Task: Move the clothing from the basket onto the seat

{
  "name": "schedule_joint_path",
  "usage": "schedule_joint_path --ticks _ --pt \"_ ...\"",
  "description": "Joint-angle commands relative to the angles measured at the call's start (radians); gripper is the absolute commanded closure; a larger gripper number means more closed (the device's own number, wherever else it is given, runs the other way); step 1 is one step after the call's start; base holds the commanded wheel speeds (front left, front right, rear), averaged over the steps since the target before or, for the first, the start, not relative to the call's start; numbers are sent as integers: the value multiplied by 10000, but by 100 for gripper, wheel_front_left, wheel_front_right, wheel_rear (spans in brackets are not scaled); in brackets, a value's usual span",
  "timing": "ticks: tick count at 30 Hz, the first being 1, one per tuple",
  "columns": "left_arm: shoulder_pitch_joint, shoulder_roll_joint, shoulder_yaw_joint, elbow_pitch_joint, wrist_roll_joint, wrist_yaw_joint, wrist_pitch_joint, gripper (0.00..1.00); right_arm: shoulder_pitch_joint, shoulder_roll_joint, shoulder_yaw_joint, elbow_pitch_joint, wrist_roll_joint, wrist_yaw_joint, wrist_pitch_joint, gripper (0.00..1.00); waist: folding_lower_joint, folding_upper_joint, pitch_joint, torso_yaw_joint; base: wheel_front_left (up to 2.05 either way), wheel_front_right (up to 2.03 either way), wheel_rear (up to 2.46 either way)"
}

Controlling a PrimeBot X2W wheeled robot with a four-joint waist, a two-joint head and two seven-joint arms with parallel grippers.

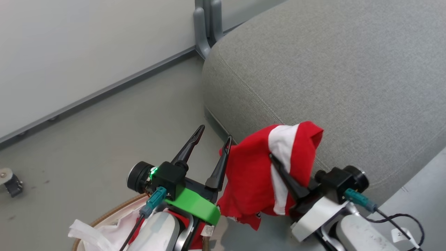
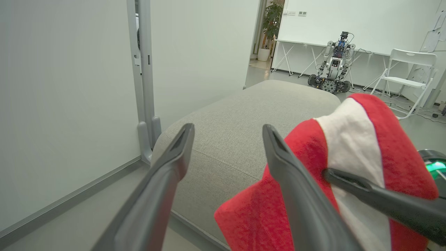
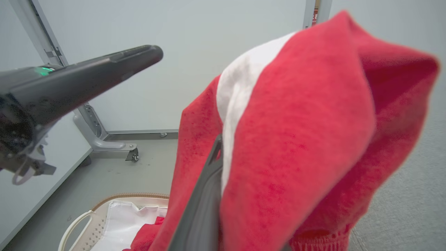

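**Red striped garment held up at the seat's edge**

The seat [image 1: 331,69], a broad light grey cushion with stitched seams, took up the upper right of the head view. Its rounded corner stood near the grey foot of a pale partition wall [image 1: 87,52]. A grey floor [image 1: 122,132] ran between the wall and the seat.

The clothing [image 1: 251,174], a bright red garment with a broad white stripe, hung in the air in front of the seat's near edge, draped over the right tool [image 1: 273,158]. That tool was clenched on the fabric, with its dark fingers buried in the folds. In the right wrist view one finger [image 3: 209,184] rose into the red cloth. The garment did not lie on the cushion.

The basket [image 3: 87,223] sat on the floor below the arms, its brown rim and perforated cream side showing. Its white liner [image 3: 122,219] was rumpled, and more red fabric [image 3: 146,233] lay inside.

The left tool [image 1: 215,133] stood released, its jaws spread wide and holding nothing. Its nearer finger was just beside the hanging garment's edge; whether they touched could not be told.
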Motion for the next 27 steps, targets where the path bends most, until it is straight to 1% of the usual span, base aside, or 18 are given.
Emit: schedule_joint_path --ticks 1,6,12,19,27 --pt "-172 55 12 26 161 -69 -5 0 -30 -81 -266 -104 -240 -10 -46 100 0 -1 403 -191 0 0 0" --pt "-361 59 96 106 462 -99 -5 0 -823 -296 -1027 -195 -875 -12 -46 100 0 -1 1119 -199 0 0 0" --pt "-605 308 354 -29 837 -143 -5 0 -2853 -781 -1755 359 -1286 -12 -46 100 0 -1 2311 -145 0 0 0" --pt "-1264 677 275 -168 1121 -156 -5 0 -5426 -1466 -2764 1559 -1625 -12 -46 100 0 -1 3810 513 0 0 0" --pt "-2190 910 63 -287 1041 -161 -5 0 -7645 -2345 -3408 3395 -2169 -12 -46 100 0 -1 5248 1382 0 0 0"
